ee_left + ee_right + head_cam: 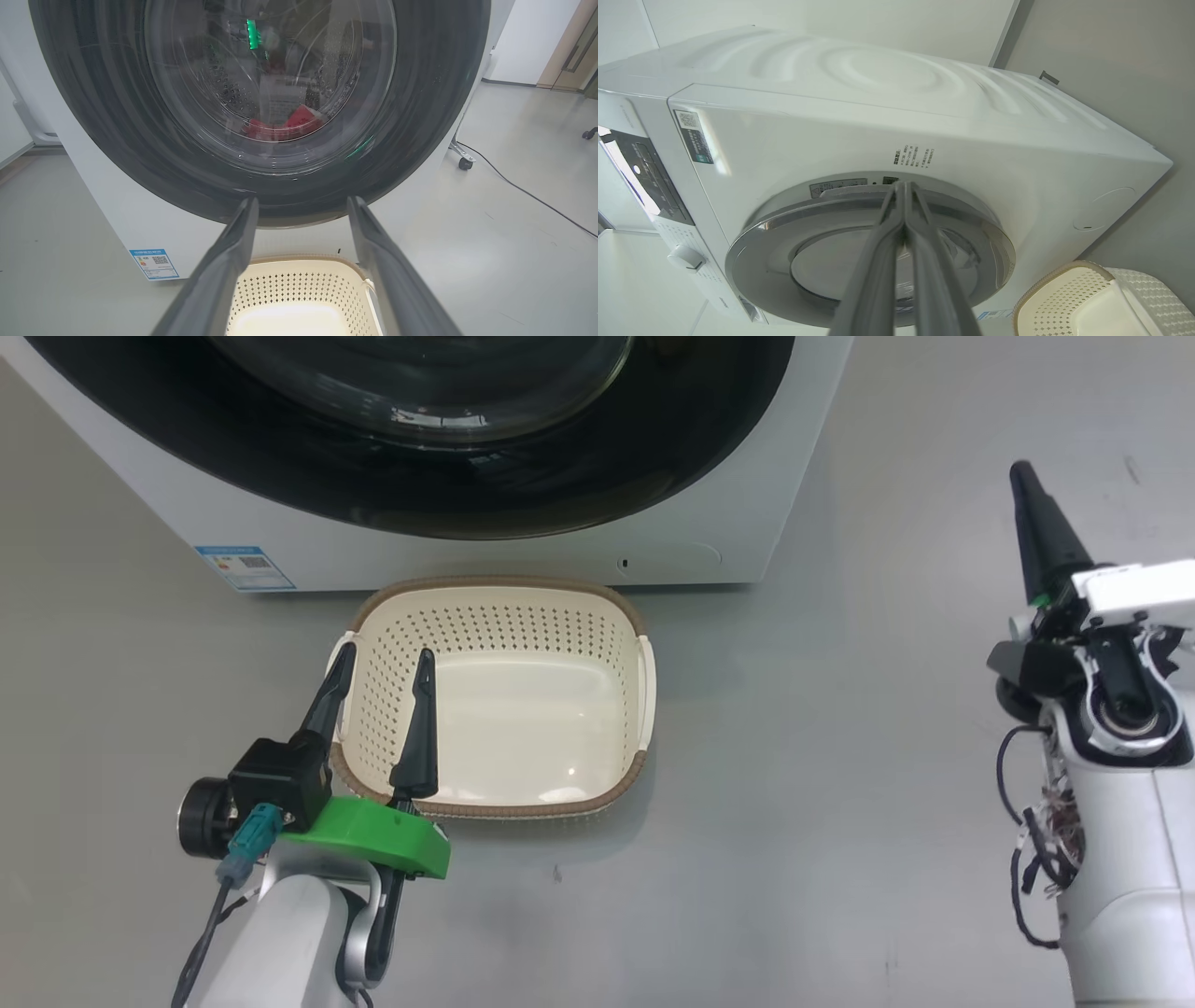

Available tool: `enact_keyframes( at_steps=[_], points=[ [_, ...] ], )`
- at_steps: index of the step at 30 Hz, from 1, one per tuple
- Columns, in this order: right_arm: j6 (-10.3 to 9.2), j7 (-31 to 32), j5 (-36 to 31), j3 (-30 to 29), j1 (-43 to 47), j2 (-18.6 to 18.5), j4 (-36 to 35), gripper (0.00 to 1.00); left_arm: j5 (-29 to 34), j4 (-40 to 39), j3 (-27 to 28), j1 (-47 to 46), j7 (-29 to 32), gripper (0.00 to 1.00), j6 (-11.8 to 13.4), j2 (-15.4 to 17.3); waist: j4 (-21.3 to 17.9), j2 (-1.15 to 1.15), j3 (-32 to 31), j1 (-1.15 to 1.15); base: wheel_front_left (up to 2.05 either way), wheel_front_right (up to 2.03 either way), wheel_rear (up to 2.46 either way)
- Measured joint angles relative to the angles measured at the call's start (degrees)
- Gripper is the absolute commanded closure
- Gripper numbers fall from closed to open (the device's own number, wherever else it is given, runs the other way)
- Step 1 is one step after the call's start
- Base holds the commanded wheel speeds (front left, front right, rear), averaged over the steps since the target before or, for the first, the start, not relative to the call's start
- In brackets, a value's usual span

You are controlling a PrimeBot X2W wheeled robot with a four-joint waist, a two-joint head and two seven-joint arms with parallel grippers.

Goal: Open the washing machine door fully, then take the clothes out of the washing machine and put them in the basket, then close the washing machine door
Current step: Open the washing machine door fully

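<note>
Behind the door (261, 88), the left wrist view shows red clothes (285, 127).

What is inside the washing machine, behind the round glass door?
Through the glass of the washing machine door, red clothes lie at the bottom of the perforated steel drum. Reflections and the door's black ring hide the rest, so I cannot tell how many pieces there are.

Bright, even light; glints on the basket (523, 709) floor at five o'clock; green reflections streak the washing machine door (420, 116); the left gripper (302, 199) looks blurred; wrist-view edges bow.
</note>
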Motion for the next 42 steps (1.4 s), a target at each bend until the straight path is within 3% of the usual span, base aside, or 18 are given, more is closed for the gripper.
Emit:
enact_keyframes(
  at_steps=[24,42],
  points=[
    [-3.54,12.3,2.5,2.5,-23.7,-7.6,4.6,1.00,0.0,-1.3,-1.9,-6.3,0.0,0.00,-1.3,-0.6,7.6,0.00,10.5,0.01,0.00,0.00,0.00],
    [-5.04,16.5,2.2,5.1,-34.3,-8.2,11.1,1.00,-2.2,-2.3,-3.8,-7.9,-0.2,0.00,-1.4,-0.8,10.9,0.00,13.5,0.00,0.00,0.00,0.00]
  ],
)
